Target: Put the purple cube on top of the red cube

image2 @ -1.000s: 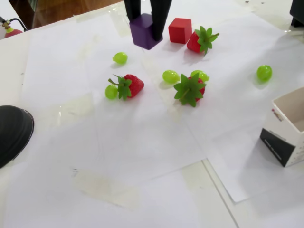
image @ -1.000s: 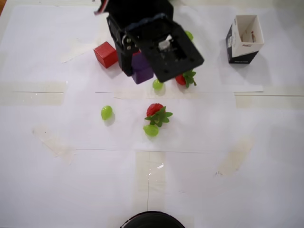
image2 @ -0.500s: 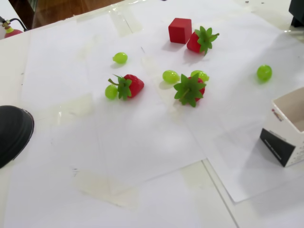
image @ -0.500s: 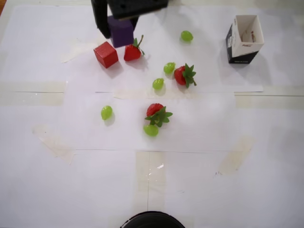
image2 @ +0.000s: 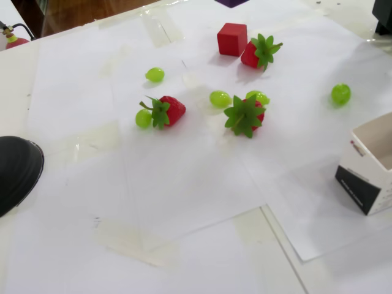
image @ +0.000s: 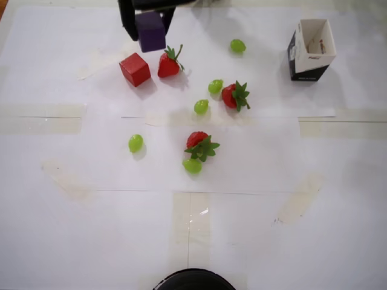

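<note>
In the overhead view the black two-finger gripper at the top edge has its fingers closed against the sides of the small dark purple matte cube, seemingly lifted clear of the white paper-covered surface. The small solid red matte cube rests below-left of it, beside a red plastic strawberry.

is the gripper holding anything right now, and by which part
Yes: the gripper holds the purple cube, with a dark finger on each of two opposite side faces, lifted off the paper.
</note>
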Controlling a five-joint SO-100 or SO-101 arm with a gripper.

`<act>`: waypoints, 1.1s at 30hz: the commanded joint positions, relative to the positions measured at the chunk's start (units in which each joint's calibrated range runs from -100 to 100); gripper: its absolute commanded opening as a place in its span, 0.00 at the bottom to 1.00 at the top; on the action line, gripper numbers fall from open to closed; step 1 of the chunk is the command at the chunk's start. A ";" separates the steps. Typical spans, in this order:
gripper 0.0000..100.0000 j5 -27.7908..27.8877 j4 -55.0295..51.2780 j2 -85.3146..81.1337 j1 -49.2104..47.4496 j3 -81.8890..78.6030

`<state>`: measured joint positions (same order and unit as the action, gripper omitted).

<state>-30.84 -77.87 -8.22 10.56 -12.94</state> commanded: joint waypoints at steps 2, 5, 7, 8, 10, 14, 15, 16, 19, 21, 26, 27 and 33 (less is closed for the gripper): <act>0.11 0.00 6.87 -6.48 2.60 -6.51; 0.11 0.54 9.32 -6.65 4.44 -9.15; 0.11 1.17 10.71 -6.22 5.39 -9.97; 0.12 1.42 11.20 -5.96 5.76 -10.24; 0.12 2.00 12.10 -4.76 6.72 -10.79; 0.12 3.03 13.73 -3.04 7.75 -11.51; 0.12 3.17 14.30 -2.61 7.97 -11.79; 0.12 3.27 14.88 -2.18 8.04 -12.06; 0.12 3.42 16.26 -0.98 8.26 -13.06; 0.12 3.57 17.00 0.06 8.48 -13.60; 0.12 3.96 18.31 1.52 8.70 -14.60; 0.12 3.96 18.55 1.60 8.70 -14.88; 0.13 3.91 18.96 2.38 8.78 -16.06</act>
<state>-26.98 -59.92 -5.41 19.10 -28.78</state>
